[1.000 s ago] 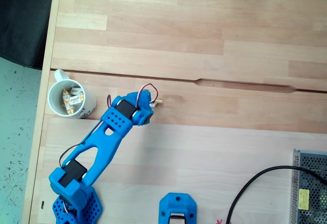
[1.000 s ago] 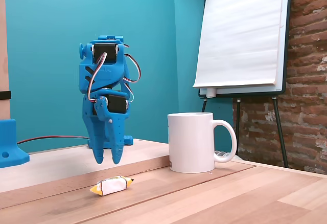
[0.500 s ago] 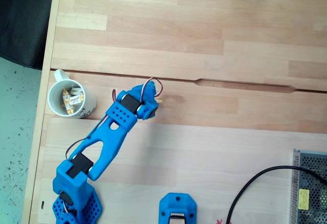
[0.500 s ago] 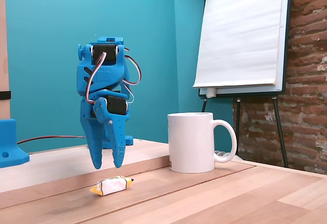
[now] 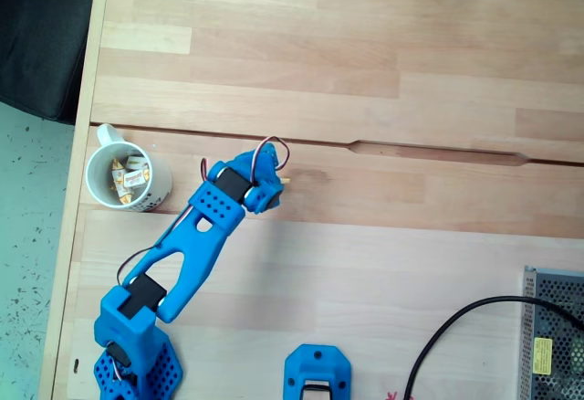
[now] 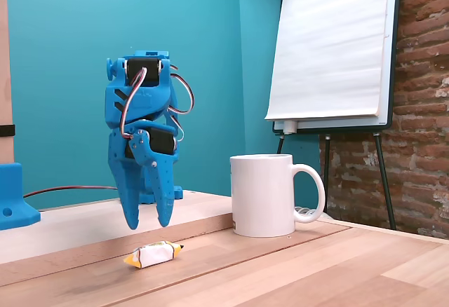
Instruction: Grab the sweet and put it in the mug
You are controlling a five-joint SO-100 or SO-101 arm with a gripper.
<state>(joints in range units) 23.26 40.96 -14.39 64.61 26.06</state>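
While you scan the wooden counter [image 5: 365, 53], note the blue arm [image 5: 187, 254] reaching toward one o'clock from the lower left of the top-down fixed view. Your mug [image 6: 264, 195] stands at three o'clock from the tool [image 6: 149, 224] in the low side fixed view; from above, the mug [image 5: 128, 178] holds several wrapped sweets. Your tool hangs tips down, fingers slightly spread, gripping nothing. Just below it the sweet [image 6: 153, 254] lies on the counter, apart from the fingertips [image 6: 165, 221].
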